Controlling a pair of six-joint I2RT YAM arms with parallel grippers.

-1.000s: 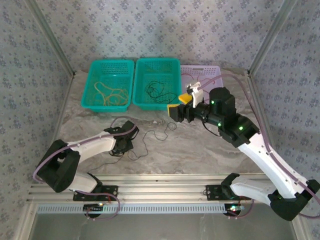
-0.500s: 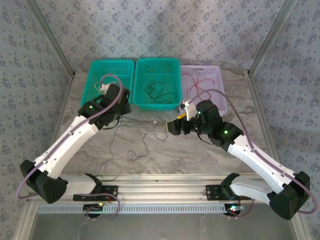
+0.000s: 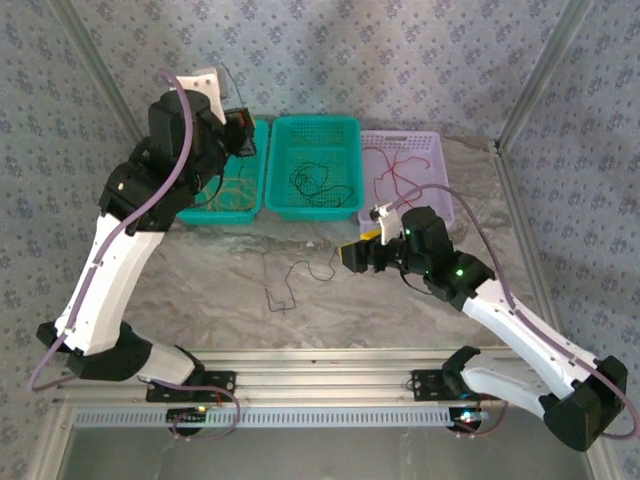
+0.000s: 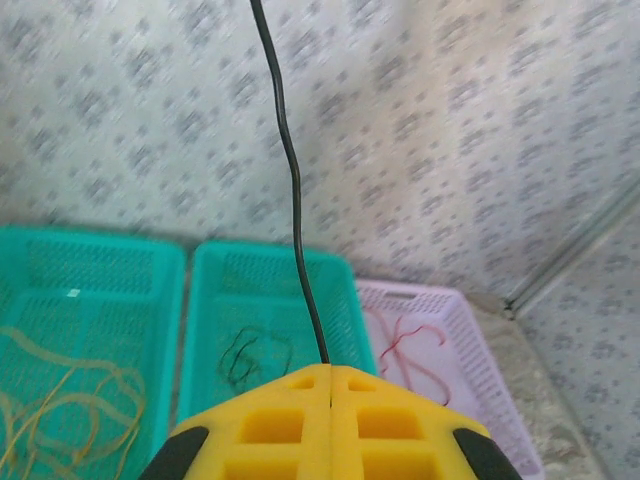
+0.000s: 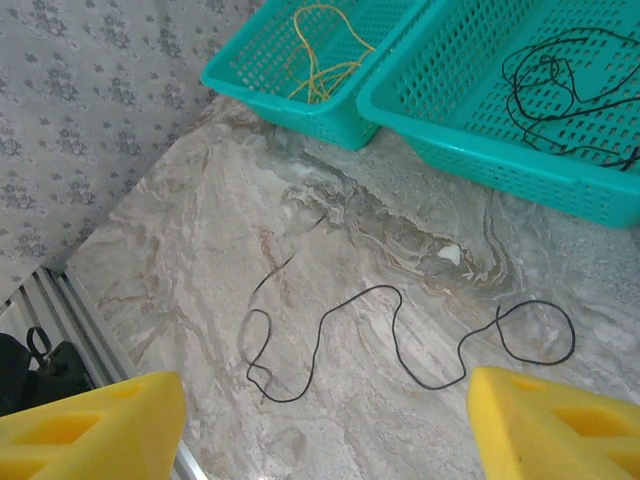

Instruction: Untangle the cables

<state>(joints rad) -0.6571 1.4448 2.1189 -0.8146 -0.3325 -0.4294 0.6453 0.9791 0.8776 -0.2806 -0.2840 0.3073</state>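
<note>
Left gripper (image 4: 330, 372), high up, clamps one black cable (image 4: 296, 200)

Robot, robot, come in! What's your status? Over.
Left pincer shut on black cable, raised high. Right pincer open above loose black cable on table. Nothing blocking. Over.

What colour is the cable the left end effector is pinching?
Black; the cable shows best in the left wrist view, clamped in the left end effector.

Marble table (image 3: 420, 310) — 3 baskets (image 3: 312, 212), black cable (image 5: 430, 385)
</note>
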